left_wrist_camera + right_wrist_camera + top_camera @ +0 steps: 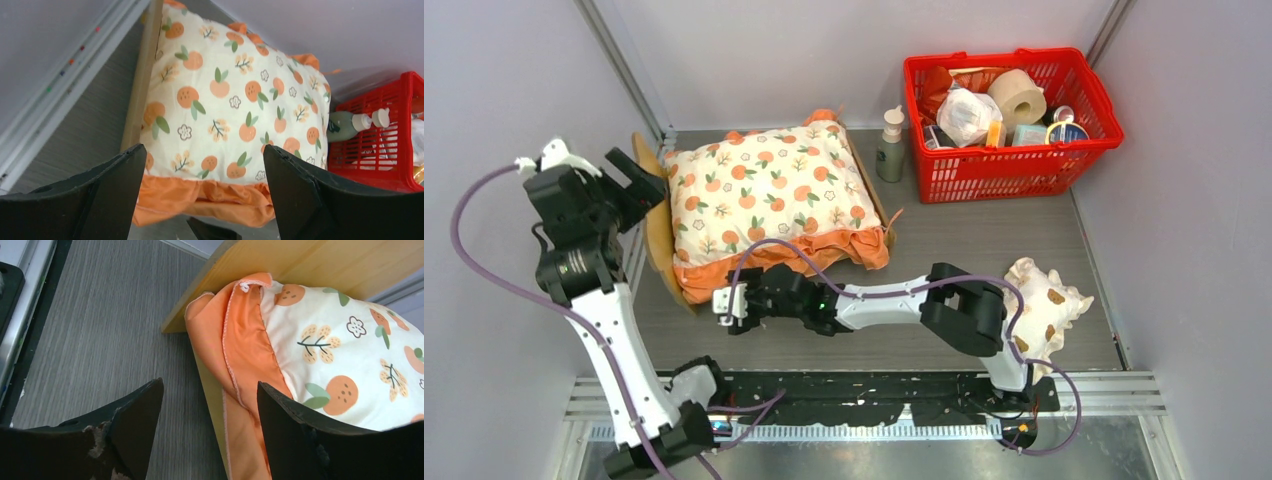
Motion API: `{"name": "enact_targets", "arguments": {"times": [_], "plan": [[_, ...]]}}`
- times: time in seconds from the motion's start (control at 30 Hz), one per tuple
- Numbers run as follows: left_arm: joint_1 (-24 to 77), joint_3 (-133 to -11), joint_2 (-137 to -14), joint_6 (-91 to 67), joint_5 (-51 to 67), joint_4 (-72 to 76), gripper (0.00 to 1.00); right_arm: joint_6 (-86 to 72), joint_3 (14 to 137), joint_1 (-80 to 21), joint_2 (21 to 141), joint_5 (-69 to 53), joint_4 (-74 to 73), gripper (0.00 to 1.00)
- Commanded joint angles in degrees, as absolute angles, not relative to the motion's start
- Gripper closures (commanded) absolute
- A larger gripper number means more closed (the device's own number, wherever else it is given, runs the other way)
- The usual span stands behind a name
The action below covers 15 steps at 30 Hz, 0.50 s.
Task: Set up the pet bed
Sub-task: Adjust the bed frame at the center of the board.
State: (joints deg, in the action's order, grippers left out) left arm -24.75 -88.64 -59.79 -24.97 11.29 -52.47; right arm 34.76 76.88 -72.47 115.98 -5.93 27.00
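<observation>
Two grippers: state? (K.)

Both spread, nothing pinched. The left gripper [203, 147] hovers off the 9 o'clock end of the bed [660, 250], with the cushion [764, 195] showing between its jaws. The right gripper [210, 382] sits low at the bed's 7 o'clock corner, orange ruffle just ahead of its gap. (M.)

Bed position? (K.)

About 10 o'clock on the table [984, 240] in the top view. The cushion lies on it and hides the base. Only the headboard [142, 75] and thin wood edges show. (M.)

Long axis? (K.)

Roughly 9-to-3, slightly skewed, headboard at the 9 end. That is judged from the cushion outline, since the frame is mostly covered. (M.)

What does the next move turn on? (K.)

My reading: the pillow [1044, 305] is the piece left. It lies at 4 o'clock, well apart from the bed, beside the right arm's base. The right arm is nearer it, but its gripper points toward 9 and would have to swing back. The pillow would then go toward 9–10, to the headboard end. The left gripper is already near that end. (M.)
</observation>
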Motion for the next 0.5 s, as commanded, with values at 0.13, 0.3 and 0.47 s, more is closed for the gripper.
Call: {"name": "enact_targets", "arguments": {"times": [0.13, 0.3, 0.47], "plan": [[-25.0, -74.0, -52.0, -29.5, 11.6, -48.7, 0.09, 43.8, 84.8, -72.9, 121.9, -5.6, 31.1, 0.27], [-25.0, -74.8, -51.6, -32.0, 5.7, -52.2, 0.15, 44.9, 89.0, -73.0, 125.5, -2.8, 30.7, 0.32], [-25.0, -74.0, -50.3, -32.5, 2.9, -52.3, 0.20, 44.6, 91.8, -73.0, 127.1, -1.8, 30.5, 0.55]]}}
